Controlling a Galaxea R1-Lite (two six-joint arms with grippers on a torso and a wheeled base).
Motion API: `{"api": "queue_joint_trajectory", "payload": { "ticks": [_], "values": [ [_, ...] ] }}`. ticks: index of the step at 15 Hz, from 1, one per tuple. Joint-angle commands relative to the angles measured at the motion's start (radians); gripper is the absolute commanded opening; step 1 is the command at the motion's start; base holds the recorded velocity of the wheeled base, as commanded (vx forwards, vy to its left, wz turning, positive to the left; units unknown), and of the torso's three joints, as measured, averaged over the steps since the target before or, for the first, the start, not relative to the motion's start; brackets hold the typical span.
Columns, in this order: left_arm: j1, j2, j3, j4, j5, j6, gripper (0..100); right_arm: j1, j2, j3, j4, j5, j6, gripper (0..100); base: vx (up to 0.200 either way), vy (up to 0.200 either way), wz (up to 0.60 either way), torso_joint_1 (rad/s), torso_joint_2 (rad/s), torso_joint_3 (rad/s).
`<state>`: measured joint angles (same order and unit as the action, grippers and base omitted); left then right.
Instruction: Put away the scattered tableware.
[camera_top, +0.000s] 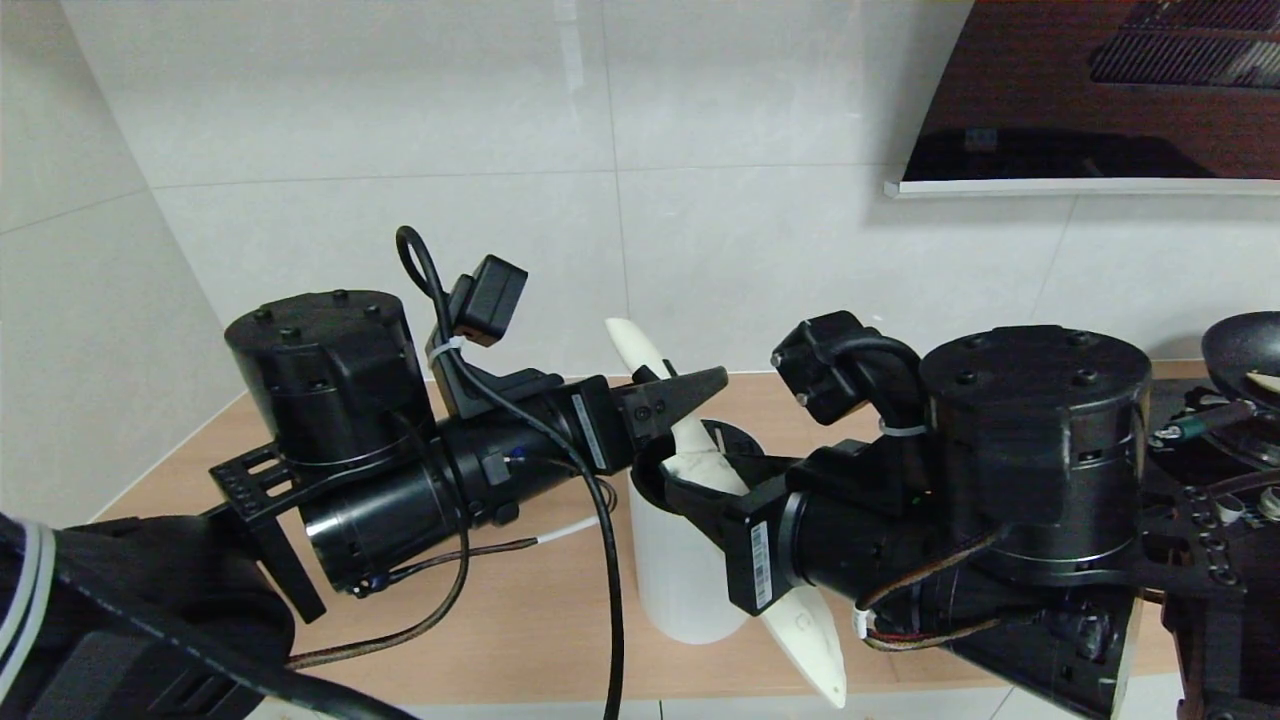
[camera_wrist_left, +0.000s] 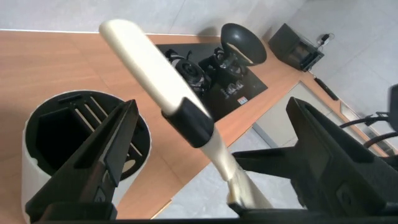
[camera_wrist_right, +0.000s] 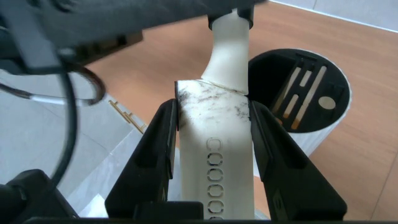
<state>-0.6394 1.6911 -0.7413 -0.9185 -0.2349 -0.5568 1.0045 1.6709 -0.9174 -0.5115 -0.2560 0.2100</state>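
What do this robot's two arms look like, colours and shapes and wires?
Both are matt black, built of fat round drums and tubes. The left arm trails loose black and braided brown cables. Each wrist wears a white barcode sticker, a white tie and a small boxy camera. The left tool and right tool each end in two flat wedge-shaped black fingers.

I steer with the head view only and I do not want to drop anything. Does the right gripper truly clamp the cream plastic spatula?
Observer: Yes, the right gripper presses both side edges of the cream plastic spatula at its slotted blade.
Operator: And the other one?
Observer: The left gripper is open; its fingers stand apart, one each side of the handle.
Operator: Is the white cylindrical holder free inside?
Observer: Yes, nothing stands in it.
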Motion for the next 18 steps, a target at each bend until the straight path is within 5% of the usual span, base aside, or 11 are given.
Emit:
{"api": "queue_joint_trajectory", "payload": {
  "ticks": [1, 4, 5, 18],
  "values": [
    [0.0, 0.002, 0.0, 0.0, 0.0, 0.0, 100, 0.002, 0.0, 0.0, 0.001, 0.0, 0.0, 0, 0.0, 0.0, 0.0, 0.0, 0.0, 0.0],
    [0.0, 0.006, 0.0, 0.0, 0.0, 0.0, 100, 0.002, -0.002, 0.002, 0.001, 0.0, 0.0, 0, 0.0, 0.0, 0.0, 0.0, 0.0, 0.0],
    [0.0, 0.007, 0.0, 0.0, 0.0, 0.0, 0, 0.003, -0.002, 0.002, 0.001, 0.0, 0.0, 0, 0.0, 0.0, 0.0, 0.0, 0.0, 0.0],
    [0.0, 0.007, -0.001, -0.025, 0.002, -0.002, 0, 0.013, -0.002, 0.0, -0.015, -0.014, 0.005, 0, 0.0, 0.0, 0.0, 0.0, 0.0, 0.0]
  ]
}}
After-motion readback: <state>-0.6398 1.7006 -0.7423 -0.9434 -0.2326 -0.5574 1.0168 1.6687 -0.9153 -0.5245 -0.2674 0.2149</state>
